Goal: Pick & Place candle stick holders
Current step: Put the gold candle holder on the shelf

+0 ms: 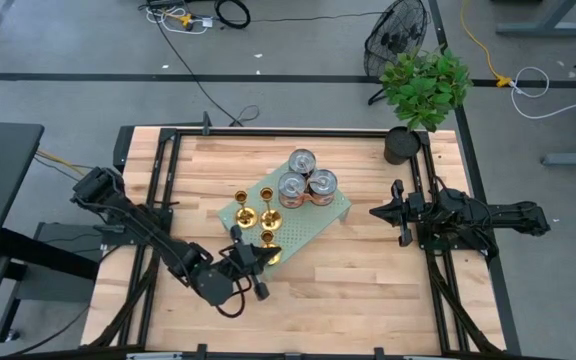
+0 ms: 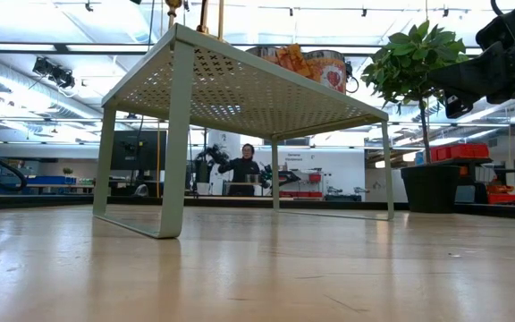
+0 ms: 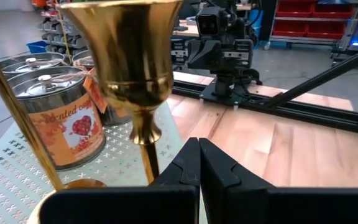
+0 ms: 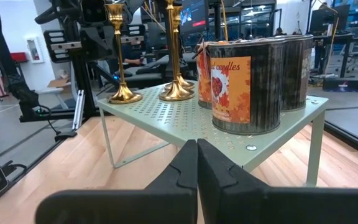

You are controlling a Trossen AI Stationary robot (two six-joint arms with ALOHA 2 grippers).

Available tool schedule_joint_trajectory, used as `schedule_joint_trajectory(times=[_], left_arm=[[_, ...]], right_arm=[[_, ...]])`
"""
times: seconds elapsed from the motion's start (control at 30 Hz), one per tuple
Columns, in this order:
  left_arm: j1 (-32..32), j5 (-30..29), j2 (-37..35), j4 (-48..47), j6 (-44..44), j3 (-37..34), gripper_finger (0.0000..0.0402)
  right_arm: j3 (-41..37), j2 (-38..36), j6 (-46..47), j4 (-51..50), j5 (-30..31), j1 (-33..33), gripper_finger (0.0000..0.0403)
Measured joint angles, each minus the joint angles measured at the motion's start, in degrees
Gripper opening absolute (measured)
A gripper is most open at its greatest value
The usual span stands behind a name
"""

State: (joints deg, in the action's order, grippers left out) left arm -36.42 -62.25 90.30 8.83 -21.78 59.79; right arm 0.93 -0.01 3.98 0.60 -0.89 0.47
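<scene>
Left gripper (image 1: 251, 262), fingers pressed together w/ nothing b/w them, is sitting right at the rack's (image 1: 330, 219) near corner by the closest candle holder (image 1: 268, 239). Three holders (image 1: 241, 213) are standing on the rack beside the cans (image 1: 291, 187). Probably approach step; next it needs to spread fingers around a stem. Right gripper (image 1: 380, 212), pressed together too, is waiting off the rack's far side. Open tabletop (image 1: 368, 290) is lying all around.

The rack (image 1: 330, 222) sits in the middle of the table (image 1: 368, 290). Three holders (image 1: 256, 214) stand on the rack's end nearest the left gripper (image 1: 251, 263). Three cans (image 1: 304, 182) stand on the end nearest the right gripper (image 1: 393, 211). A plant (image 1: 423, 90) stands at the table corner behind the right gripper.
</scene>
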Motion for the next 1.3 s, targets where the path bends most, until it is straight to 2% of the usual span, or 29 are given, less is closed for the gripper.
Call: schedule_joint_trajectory(times=[1.3], left_arm=[[-0.2, -7.2, 0.1, -10.3, 0.7, 0.1, 0.0000]], right_arm=[[0.0, 0.0, 0.0, 0.0, 0.0, 0.0, 0.0003]])
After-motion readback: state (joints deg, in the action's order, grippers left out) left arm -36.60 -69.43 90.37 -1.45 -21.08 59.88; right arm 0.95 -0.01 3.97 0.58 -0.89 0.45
